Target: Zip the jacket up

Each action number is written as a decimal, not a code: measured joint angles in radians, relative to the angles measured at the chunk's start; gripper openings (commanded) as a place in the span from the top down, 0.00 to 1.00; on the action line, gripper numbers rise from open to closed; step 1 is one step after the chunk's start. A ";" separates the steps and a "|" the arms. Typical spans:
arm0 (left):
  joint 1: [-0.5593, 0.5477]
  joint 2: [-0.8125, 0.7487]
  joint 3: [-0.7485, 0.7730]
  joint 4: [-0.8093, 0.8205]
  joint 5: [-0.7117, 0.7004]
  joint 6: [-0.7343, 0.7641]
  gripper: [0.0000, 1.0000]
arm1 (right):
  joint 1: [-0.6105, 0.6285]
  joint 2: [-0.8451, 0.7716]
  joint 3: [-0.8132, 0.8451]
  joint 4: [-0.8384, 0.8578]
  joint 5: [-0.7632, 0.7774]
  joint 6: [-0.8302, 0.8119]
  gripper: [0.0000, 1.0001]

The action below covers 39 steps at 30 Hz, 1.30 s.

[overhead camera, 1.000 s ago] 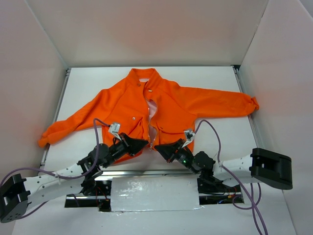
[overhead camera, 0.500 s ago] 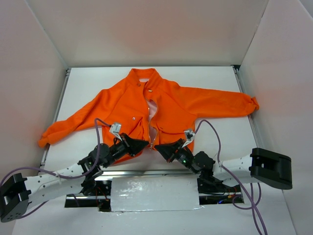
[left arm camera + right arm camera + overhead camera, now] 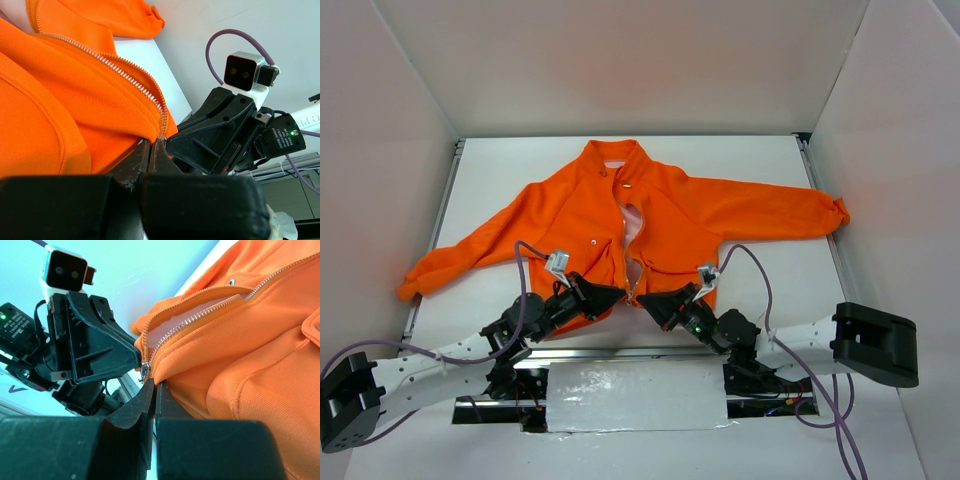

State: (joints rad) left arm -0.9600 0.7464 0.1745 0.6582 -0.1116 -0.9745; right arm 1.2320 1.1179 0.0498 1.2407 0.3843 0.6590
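The orange jacket point(image 3: 670, 215) lies flat on the white table, collar far, hem toward the arms. Its pale zipper point(image 3: 631, 235) is open down the front, with pale lining showing. My left gripper point(image 3: 621, 292) is shut on the hem's left front edge at the zipper's bottom end point(image 3: 161, 131). My right gripper point(image 3: 642, 301) is shut on the right front edge, just beside the small metal zipper slider point(image 3: 145, 371). The two grippers' tips nearly touch. The left wrist view shows the fingertips point(image 3: 145, 150) pressed together under the fabric; the right wrist view shows the same point(image 3: 161, 395).
White walls point(image 3: 410, 110) box in the table on three sides. The jacket's sleeves spread toward the left wall point(image 3: 420, 278) and the right wall point(image 3: 832, 212). A metal rail point(image 3: 620, 352) and a white taped panel point(image 3: 635, 396) run along the near edge between the arm bases.
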 measured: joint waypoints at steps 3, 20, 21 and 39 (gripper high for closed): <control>0.000 0.000 0.000 0.000 0.003 0.000 1.00 | 0.000 -0.011 0.000 0.000 0.000 -0.003 1.00; 0.000 0.016 0.000 0.018 0.026 -0.004 1.00 | -0.020 -0.030 0.000 -0.007 -0.010 -0.022 1.00; 0.000 0.021 0.000 0.023 0.028 -0.005 1.00 | -0.022 -0.030 0.000 -0.007 -0.012 -0.023 1.00; 0.002 0.041 0.000 0.055 0.087 0.009 1.00 | -0.098 -0.123 -0.006 -0.064 -0.122 -0.030 1.00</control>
State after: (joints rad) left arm -0.9581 0.7876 0.1741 0.7136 -0.0246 -0.9653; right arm 1.1336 0.9951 0.0441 1.1770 0.2619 0.6292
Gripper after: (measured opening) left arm 0.041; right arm 0.023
